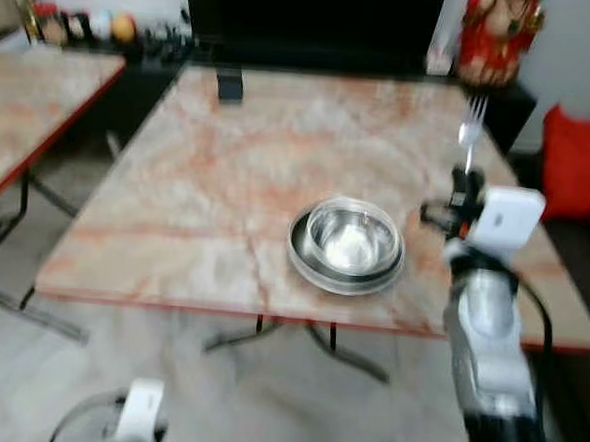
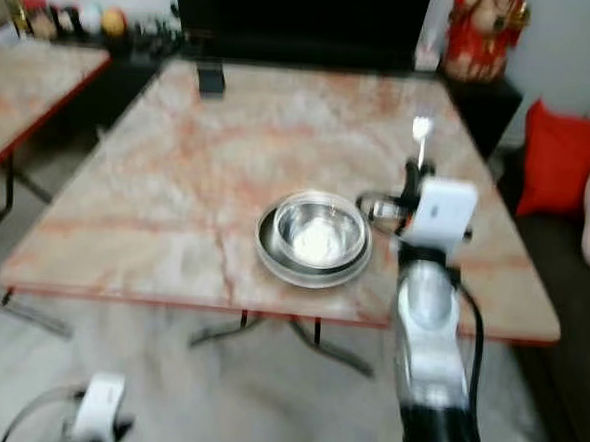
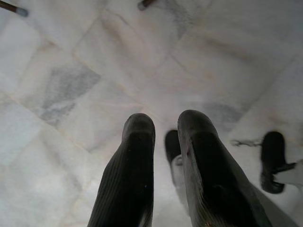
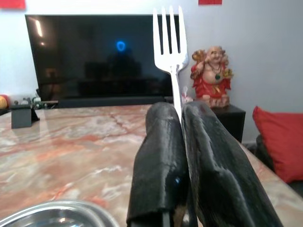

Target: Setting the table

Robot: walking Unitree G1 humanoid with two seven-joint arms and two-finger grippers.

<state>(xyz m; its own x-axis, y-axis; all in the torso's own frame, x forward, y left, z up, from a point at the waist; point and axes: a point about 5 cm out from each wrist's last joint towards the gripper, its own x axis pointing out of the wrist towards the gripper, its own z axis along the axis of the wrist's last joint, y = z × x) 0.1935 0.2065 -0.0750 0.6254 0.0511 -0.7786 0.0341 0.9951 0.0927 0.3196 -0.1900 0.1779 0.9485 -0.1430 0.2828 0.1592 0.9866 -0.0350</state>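
Observation:
A steel bowl (image 1: 351, 238) sits inside a steel plate (image 1: 301, 251) near the front edge of the marble table (image 1: 228, 177). My right gripper (image 1: 465, 186) is raised over the table just right of the bowl, shut on a silver fork (image 4: 171, 52) that stands upright, tines up, between the fingers (image 4: 161, 161). The fork (image 1: 471, 127) also shows above the wrist in the left eye view. My left gripper (image 3: 163, 125) hangs low over the floor, its two fingers close together with nothing between them; its arm (image 1: 141, 412) is down at the front left.
A second marble table (image 1: 31, 115) stands at the left. Behind the table are a black TV (image 1: 312, 22), a red figurine (image 1: 497, 38) and a small black holder (image 1: 229, 84). A red cushion (image 1: 577, 163) lies at the right. Marble floor lies in front.

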